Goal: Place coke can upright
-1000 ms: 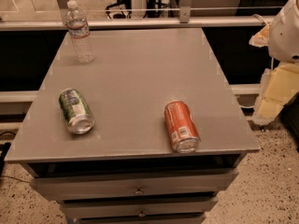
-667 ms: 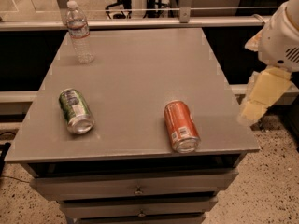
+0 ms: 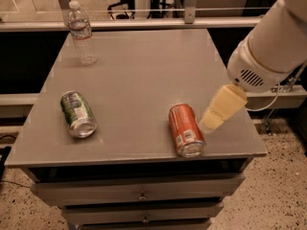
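The coke can (image 3: 185, 129) is an orange-red can with silver ends. It lies on its side near the front right of the grey table top (image 3: 139, 75), with its white label panel and one silver end facing the front edge. My gripper (image 3: 211, 121) is cream-coloured and reaches down from the white arm at the right. Its tip hangs just to the right of the can, close to it and over the table's right part.
A green-and-silver can (image 3: 77, 114) lies on its side at the front left. A clear plastic water bottle (image 3: 81, 32) stands upright at the back left corner. Drawers (image 3: 141, 195) sit under the table top. A rail and chair legs lie beyond the back edge.
My arm has swung in from the right edge of the view, and the gripper has come down and left to just beside the coke can. The cans and bottle have not moved.
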